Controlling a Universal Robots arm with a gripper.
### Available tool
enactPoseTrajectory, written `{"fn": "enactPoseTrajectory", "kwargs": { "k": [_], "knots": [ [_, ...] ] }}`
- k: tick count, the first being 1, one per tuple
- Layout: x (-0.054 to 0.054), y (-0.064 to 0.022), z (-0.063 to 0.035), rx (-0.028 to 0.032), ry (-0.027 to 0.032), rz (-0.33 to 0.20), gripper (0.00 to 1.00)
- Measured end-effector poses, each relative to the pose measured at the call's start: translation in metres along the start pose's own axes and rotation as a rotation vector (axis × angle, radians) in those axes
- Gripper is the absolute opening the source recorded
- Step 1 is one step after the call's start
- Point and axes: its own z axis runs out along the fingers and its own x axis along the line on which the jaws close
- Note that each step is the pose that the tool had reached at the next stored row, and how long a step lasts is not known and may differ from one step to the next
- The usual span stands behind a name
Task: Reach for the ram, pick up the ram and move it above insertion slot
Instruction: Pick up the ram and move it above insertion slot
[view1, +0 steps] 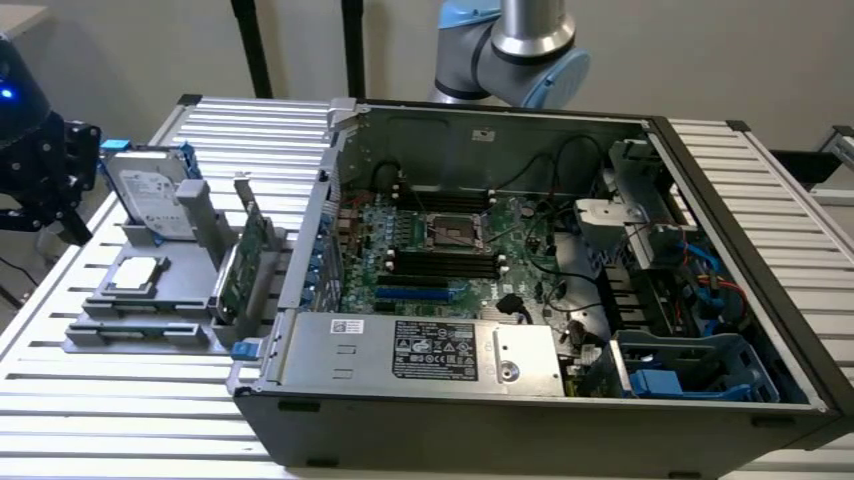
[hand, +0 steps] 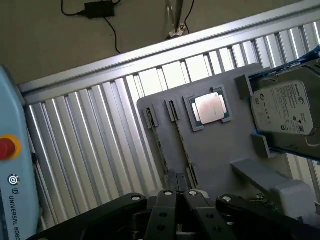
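My gripper (hand: 178, 197) hangs above the grey parts fixture (hand: 215, 150), fingers shut with nothing between them. Directly below the fingertips, two thin boards (hand: 184, 150) stand on edge in the fixture's slots. One of them would be the ram, but I cannot tell which. In the exterior view the same green boards (view1: 238, 272) stand upright at the fixture's (view1: 174, 270) side nearest the camera. The motherboard's black insertion slots (view1: 447, 262) lie in the middle of the open case, to the exterior view's right of the fixture.
The fixture also carries a silver hard drive (hand: 285, 107) (view1: 147, 190) and a processor chip (hand: 210, 107) (view1: 138, 275). The case walls (view1: 534, 420) ring the motherboard. A teach pendant (hand: 12, 170) lies on the slatted table. The arm (view1: 534, 45) rises behind the case.
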Motion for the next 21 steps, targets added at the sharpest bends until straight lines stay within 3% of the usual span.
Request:
{"fn": "enactPoseTrajectory", "kwargs": {
  "k": [8,15,20,21],
  "knots": [
    [0.0,-0.0001,0.0011,0.0076,0.0038,-0.146,0.11],
    [0.0,-0.0001,0.0021,0.0213,0.0053,-0.272,0.11],
    [0.0,-0.0001,0.0021,0.0215,0.0055,-0.281,0.12],
    [0.0,-0.0001,0.0021,0.0215,0.0055,-0.281,0.18]
  ]
}}
